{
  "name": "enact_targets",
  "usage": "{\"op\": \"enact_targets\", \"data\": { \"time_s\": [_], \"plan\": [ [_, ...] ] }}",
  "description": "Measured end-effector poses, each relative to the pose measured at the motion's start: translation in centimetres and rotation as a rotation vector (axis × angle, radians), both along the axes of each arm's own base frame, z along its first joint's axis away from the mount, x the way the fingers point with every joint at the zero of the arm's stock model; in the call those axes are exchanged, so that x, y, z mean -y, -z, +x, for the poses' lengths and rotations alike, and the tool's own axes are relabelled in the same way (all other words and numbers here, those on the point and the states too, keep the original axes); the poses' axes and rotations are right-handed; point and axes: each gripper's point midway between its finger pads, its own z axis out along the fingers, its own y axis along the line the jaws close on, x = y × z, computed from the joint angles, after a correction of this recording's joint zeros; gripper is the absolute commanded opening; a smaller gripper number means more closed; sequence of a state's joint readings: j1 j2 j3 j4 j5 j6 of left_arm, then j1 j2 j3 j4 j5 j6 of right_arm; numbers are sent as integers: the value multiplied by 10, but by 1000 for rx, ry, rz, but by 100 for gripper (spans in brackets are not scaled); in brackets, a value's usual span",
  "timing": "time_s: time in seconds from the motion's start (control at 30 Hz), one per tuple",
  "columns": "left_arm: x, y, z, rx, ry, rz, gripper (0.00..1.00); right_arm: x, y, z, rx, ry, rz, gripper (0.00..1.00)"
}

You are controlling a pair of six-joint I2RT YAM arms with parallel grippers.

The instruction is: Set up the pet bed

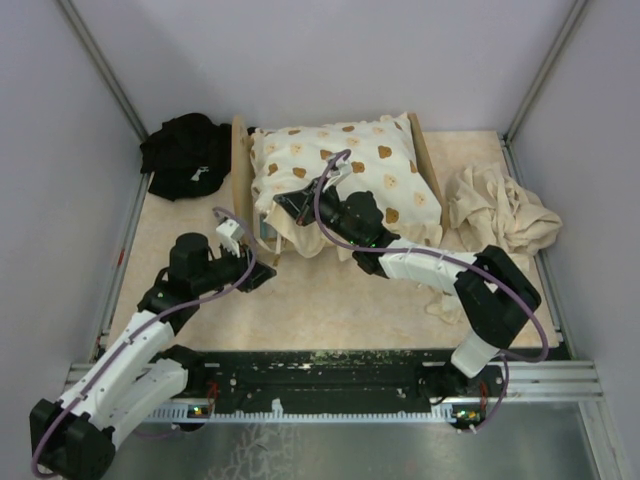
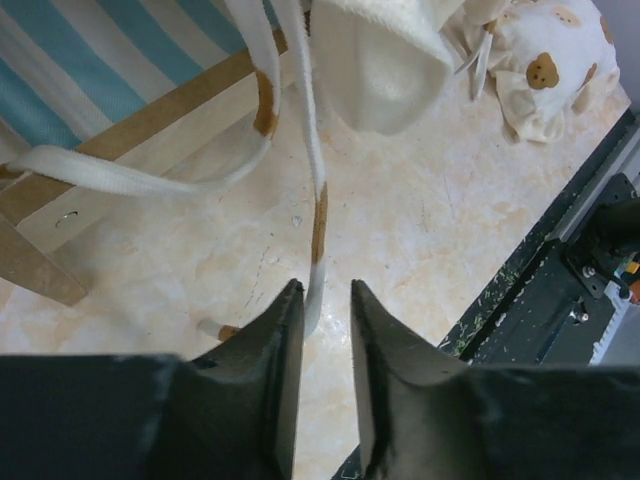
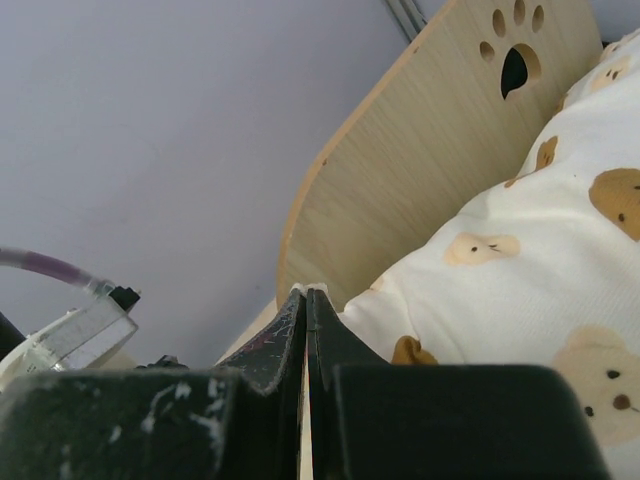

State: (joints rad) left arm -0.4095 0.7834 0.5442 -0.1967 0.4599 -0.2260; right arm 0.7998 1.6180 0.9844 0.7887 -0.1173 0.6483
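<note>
Light-wood pet bed stands at 12 o'clock on the marbled table. A cream bear-print cushion lies over it, and its blue-and-white striped mattress shows mainly in the left wrist view. The paw-print headboard stands upright with the cushion pressed against it. Left gripper sits off the bed's 7 o'clock corner, just clear of the frame, with its jaws narrowly parted. A white tie strap with brown marks hangs from the cushion down into that gap and is not visibly pinched. Right gripper is at the cushion's 8 o'clock corner with jaws pressed together; whether they nip any fabric cannot be told. Black cloth lies at 10 o'clock and a crumpled beige cloth at 3 o'clock.
</note>
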Motion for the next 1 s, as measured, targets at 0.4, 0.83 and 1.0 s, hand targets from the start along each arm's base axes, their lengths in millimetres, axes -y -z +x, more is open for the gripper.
{"op": "enact_targets", "data": {
  "time_s": [0.4,0.83,1.0],
  "plan": [
    [-7,-11,13,121,-40,22,52,-2,-9,-4,14,-25,35,0],
    [-7,-22,46,309,-30,103,45,-9,-17,-5,-5,-61,93,0],
    [-6,-21,56,363,-26,146,46,-8,-18,-5,-3,-60,97,0]
  ]
}}
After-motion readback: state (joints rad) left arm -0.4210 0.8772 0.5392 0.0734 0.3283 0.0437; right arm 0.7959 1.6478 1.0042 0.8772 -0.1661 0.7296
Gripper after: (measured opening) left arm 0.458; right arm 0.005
